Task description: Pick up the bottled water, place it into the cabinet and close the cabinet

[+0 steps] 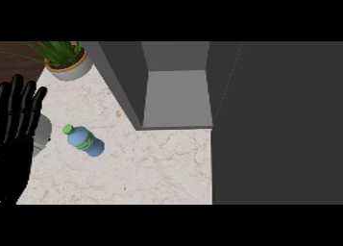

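Worktop [131,178] of pale marble with faint brown veins fills the lower middle of the frame, seen from steeply above. My left hand [11,139] stands at the left edge, black, palm flat, its fingers [16,93] straight and spread, tips pointing toward the top of the frame. It holds nothing and touches nothing that I can see. My right hand does not appear anywhere in the frame.

The bottled water [84,141] stands upright on the worktop in the left-centre of the frame, just to the right of my left hand but apart from it. Its body is blue with a greenish band, and its green cap [67,129] shows at the upper left.

The cabinet [177,98] sits in the upper middle of the frame, grey, open, with its pale inner floor showing between two side walls. A large dark grey panel [284,125] covers the whole right side of the frame; I cannot tell whether it is the cabinet's door.

A potted plant [64,60] with long green leaves in a round light pot stands in the upper left corner, well apart from the bottle. Behind it shows a strip of dark brown wood [11,57].
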Available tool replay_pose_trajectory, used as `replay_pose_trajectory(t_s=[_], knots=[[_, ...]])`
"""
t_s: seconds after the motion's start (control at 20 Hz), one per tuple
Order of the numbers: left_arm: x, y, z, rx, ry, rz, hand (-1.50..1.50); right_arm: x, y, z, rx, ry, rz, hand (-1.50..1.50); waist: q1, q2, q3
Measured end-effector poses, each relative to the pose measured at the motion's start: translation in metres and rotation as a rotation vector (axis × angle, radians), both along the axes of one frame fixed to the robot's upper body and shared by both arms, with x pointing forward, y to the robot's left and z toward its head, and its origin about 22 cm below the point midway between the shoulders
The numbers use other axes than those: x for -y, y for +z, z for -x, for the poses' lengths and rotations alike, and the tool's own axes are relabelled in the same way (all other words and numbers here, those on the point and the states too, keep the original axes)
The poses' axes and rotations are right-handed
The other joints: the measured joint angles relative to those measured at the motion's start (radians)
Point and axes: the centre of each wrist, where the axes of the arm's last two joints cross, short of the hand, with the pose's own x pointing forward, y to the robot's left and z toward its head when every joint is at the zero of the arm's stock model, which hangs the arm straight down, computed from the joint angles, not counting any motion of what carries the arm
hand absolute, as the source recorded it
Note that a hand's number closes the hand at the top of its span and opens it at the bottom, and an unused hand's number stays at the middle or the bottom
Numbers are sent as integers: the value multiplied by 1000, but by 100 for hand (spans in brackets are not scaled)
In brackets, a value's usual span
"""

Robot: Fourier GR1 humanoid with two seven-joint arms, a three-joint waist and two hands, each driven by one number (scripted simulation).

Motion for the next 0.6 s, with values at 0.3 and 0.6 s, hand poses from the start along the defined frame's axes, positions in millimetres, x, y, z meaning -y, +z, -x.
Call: replay_pose_trajectory(t_s=[0.3,0.6], knots=[[-39,2,7,15,71,13,-150,-7,-1,28,0,-22,1,-150,10,38,-22],[-55,-5,17,-131,60,192,-150,-24,6,52,-82,144,-17,-150,15,46,-27]])
